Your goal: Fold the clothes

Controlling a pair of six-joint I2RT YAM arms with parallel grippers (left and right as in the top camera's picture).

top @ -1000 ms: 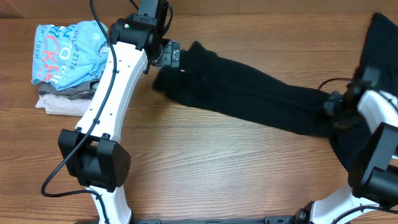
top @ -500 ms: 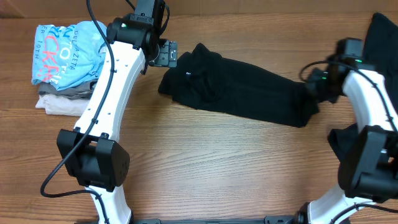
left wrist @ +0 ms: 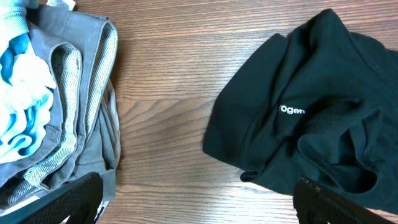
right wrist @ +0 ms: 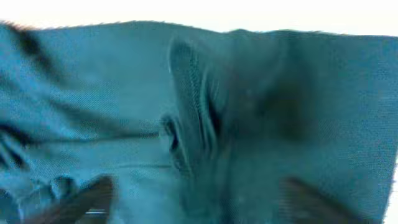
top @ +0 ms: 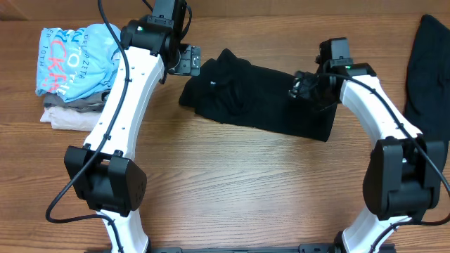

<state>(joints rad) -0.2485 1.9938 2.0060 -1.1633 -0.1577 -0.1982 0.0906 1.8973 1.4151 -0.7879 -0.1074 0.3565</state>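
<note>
Black clothes (top: 260,105) under right pincer (top: 299,88), jaws apart, left pincer (top: 190,62) open alongside

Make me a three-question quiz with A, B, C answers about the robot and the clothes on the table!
1. Where is the light-blue shirt with red and white lettering?
A. On top of the grey and beige folded garments at the left end of the wooden table.
B. Under the right arm.
C. Draped over the left arm.

2. How many black fabric garments show from overhead?
A. One.
B. Two.
C. Four.

3. How is the left gripper?
A. Shut on the blue shirt.
B. Shut on a black garment.
C. Open, holding nothing.

Answers:
1 A: it is the top layer of that pile in the overhead view.
2 B: one lies mid-table and another at the right edge.
3 C: its fingers stand wide apart with nothing gripped in the left wrist view.
</note>
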